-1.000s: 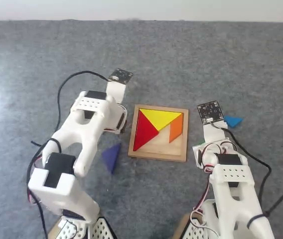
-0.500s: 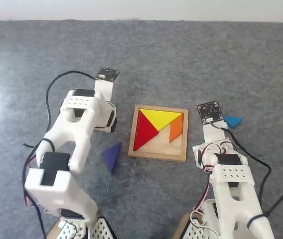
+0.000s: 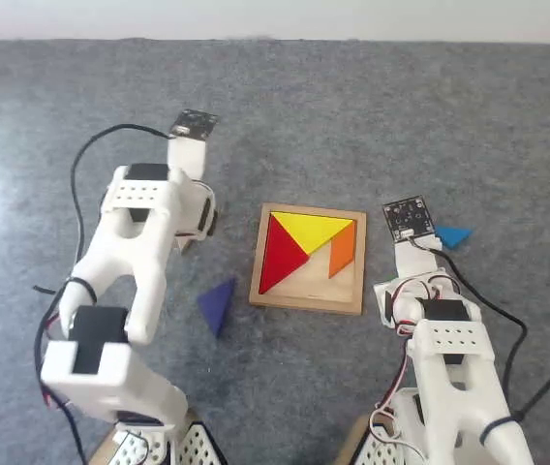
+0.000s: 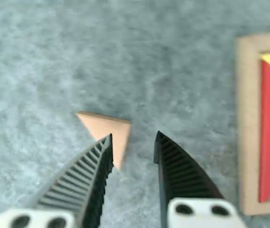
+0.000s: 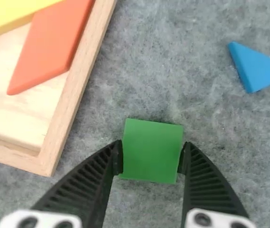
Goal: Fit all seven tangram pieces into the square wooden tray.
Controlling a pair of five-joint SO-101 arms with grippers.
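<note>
Grey felt table [image 3: 401,116]; wooden tray [image 3: 304,301] mid-table holds red triangle [image 3: 280,260], yellow triangle [image 3: 314,231], orange parallelogram [image 3: 342,254]. Right gripper [image 5: 151,152] clamps green square [image 5: 151,142] just beside tray. Left gripper [image 4: 133,138], narrowly parted, hangs over peach triangle [image 4: 110,127] off tray's opposite side.

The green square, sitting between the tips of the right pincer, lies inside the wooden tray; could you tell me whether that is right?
Not quite. The green square does sit between the tips of the right pincer, but it lies on the grey mat just outside the wooden tray, not inside it. The right wrist view shows this.
</note>
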